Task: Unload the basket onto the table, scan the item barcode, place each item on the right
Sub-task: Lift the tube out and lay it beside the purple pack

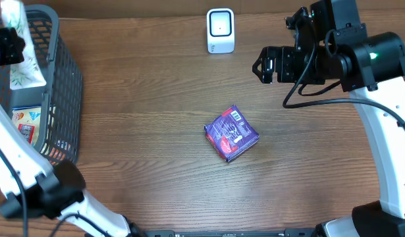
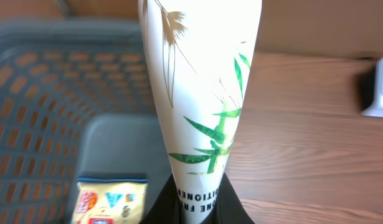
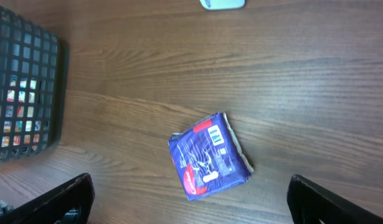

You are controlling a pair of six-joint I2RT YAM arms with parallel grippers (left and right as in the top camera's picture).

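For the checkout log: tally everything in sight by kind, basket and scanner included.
Basket: 1
Scanner: 1
Packs: 3 (purple pack on the table, white bamboo-print pack held up, colourful packet in the basket)
Total: 5 in view; the basket may hide more.

The tall white bamboo-printed package (image 2: 203, 93) runs off the top of our left wrist view; the small white scanner box (image 2: 379, 87) there is blurred and cropped. We cannot read print on the purple square packet (image 1: 231, 133).
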